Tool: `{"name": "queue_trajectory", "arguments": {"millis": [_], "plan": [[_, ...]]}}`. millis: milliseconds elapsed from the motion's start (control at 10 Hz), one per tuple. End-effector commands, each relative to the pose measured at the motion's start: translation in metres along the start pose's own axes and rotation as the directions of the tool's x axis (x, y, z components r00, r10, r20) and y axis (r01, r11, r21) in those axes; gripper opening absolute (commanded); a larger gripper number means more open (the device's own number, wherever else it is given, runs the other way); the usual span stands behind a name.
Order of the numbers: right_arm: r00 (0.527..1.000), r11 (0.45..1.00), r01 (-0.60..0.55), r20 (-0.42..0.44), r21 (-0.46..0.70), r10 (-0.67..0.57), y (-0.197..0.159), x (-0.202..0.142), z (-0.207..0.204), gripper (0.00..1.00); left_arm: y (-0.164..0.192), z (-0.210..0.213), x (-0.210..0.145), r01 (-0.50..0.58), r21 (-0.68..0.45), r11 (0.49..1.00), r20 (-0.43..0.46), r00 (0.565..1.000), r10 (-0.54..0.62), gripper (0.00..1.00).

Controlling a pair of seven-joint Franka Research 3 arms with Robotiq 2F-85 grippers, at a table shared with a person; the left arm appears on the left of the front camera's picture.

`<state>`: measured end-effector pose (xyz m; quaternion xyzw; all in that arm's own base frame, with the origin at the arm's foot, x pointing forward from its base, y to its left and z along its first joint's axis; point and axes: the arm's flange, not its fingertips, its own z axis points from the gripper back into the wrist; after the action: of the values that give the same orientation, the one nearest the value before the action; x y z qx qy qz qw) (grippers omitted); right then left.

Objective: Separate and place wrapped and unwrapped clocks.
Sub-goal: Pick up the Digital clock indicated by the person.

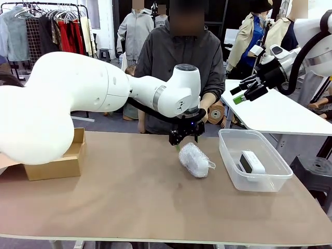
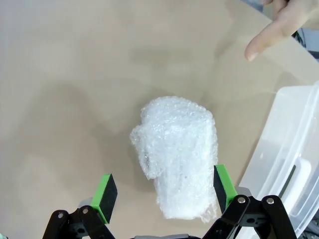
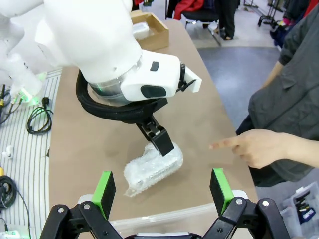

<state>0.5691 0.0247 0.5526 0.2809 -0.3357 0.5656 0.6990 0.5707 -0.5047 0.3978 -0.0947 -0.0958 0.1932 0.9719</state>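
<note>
Bubble-wrapped clock point(image 2: 177, 157) beside the tub point(image 2: 294, 129), my left gripper point(image 2: 164, 191) wide over it: slick wrap could slip, or a pad point(image 2: 223, 185) snag the tub.

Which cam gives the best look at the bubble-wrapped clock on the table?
Left wrist view: the wrapped clock lies large and unobstructed, between the pads of the open left hand. Front view shows it small, below that hand, beside the clear tub. Right wrist view shows it farther off, partly covered by a left-hand finger.
</note>
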Motion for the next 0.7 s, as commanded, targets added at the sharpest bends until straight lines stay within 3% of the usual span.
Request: {"name": "queue_trajectory", "arguments": {"millis": [0, 600], "plan": [[1.0, 1.0, -0.005, 0.0, 0.001, 0.005, 0.0, 0.001, 0.001, 1.0, 0.0, 0.008, 0.004, 0.013, -0.003, 1.0, 0.02, 1.0, -0.013, 1.0], [1.0, 1.0, -0.005, 0.0, 0.001, 0.005, 0.0, 0.001, 0.001, 1.0, -0.014, -0.003, -0.006, -0.021, 0.01, 1.0, -0.003, 1.0, 0.021, 1.0]]}}
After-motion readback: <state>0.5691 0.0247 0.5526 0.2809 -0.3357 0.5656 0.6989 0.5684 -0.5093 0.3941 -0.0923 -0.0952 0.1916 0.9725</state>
